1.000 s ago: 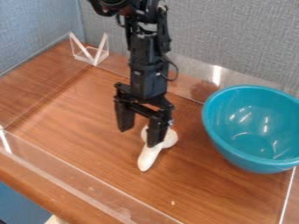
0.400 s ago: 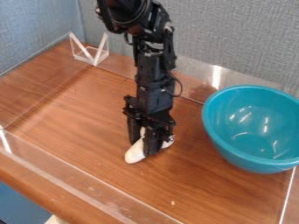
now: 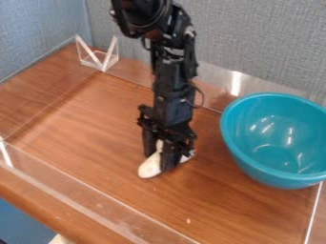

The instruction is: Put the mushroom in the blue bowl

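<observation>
The mushroom (image 3: 151, 169) lies on its side on the wooden table (image 3: 76, 114), its cream stem pointing toward the front left. My gripper (image 3: 165, 157) points down over it, with one dark finger on each side of the cap end. The fingers hide the cap. I cannot tell whether they press on the mushroom or stand just off it. The mushroom still rests on the table. The blue bowl (image 3: 254, 167) stands to the right of the gripper, upright, with nothing in it.
A low clear plastic wall (image 3: 76, 183) runs along the table's front and left edges. A small clear triangular stand (image 3: 95, 54) sits at the back left. A grey backdrop closes the far side.
The gripper has come down around the mushroom and its fingers stand closer together than a second ago. The mushroom's stem has shifted slightly left. Little differs over the last half second.
</observation>
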`<state>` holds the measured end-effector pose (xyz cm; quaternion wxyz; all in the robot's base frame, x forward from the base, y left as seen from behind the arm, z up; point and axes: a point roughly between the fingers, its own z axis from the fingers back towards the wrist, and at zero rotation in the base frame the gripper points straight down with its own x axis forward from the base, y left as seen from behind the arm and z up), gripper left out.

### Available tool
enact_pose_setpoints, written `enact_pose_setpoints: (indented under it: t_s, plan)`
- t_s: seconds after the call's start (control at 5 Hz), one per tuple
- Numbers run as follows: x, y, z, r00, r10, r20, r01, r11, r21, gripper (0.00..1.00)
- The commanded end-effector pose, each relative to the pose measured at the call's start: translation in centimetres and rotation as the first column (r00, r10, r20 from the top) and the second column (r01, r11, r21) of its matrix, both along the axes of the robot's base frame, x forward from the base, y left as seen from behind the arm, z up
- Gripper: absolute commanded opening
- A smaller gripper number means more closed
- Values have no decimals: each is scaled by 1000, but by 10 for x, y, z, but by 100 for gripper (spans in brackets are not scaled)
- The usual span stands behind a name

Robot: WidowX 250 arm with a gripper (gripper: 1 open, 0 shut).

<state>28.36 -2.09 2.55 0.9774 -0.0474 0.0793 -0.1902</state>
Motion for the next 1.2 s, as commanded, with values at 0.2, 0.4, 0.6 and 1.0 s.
enact_pose_setpoints:
  t_s: [0.2, 0.4, 0.6, 1.0]
  plan:
    - [1, -4, 18, 998, 1, 63, -1, 1000, 1, 0]
    - [-1, -4, 22, 997, 4, 74, -4, 1000, 2, 0]
    - [-1, -14, 32, 996, 16, 84, -16, 1000, 3, 0]
    - [-3, -28, 53, 994, 15, 108, -15, 1000, 7, 0]
